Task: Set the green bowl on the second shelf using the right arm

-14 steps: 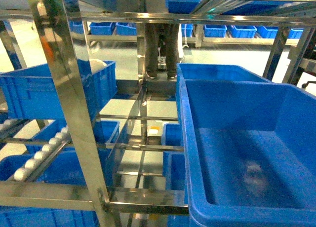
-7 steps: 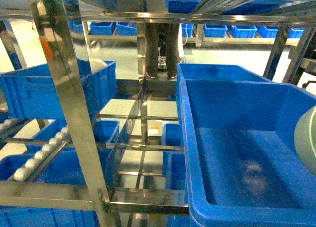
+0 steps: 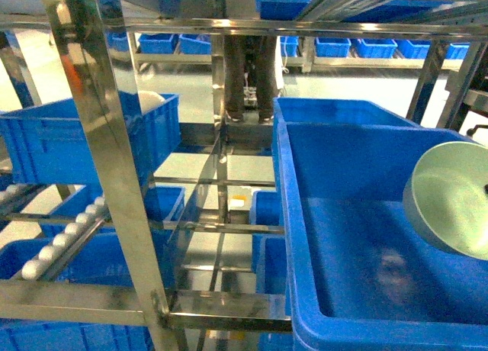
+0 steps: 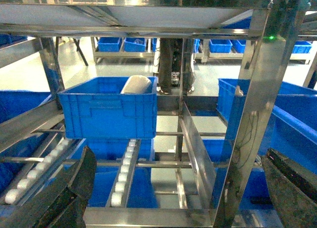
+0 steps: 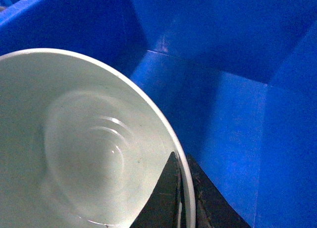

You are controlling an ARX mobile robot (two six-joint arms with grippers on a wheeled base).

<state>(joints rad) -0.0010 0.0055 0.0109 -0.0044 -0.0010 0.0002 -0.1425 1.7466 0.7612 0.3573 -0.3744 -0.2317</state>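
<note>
A: What does the head view give that the wrists lack?
B: The whole green bowl [image 3: 451, 202] at three o'clock, tilted, hanging over the big blue crate [image 3: 358, 236] on the steel rack [image 3: 99, 137]; the right gripper's fingers hardly show there.
A: And the right wrist view?
B: One dark finger [image 5: 166, 200] inside the bowl's rim at six o'clock and one outside, so the pincer pinches the rim; crate walls fill twelve to three.
A: The left wrist?
B: Left gripper [image 4: 178, 198] spread wide, holding nothing; one crate [image 4: 106, 106] at eleven with a white object [image 4: 136, 84] inside; two white roller tracks [image 4: 124, 171] below.
</note>
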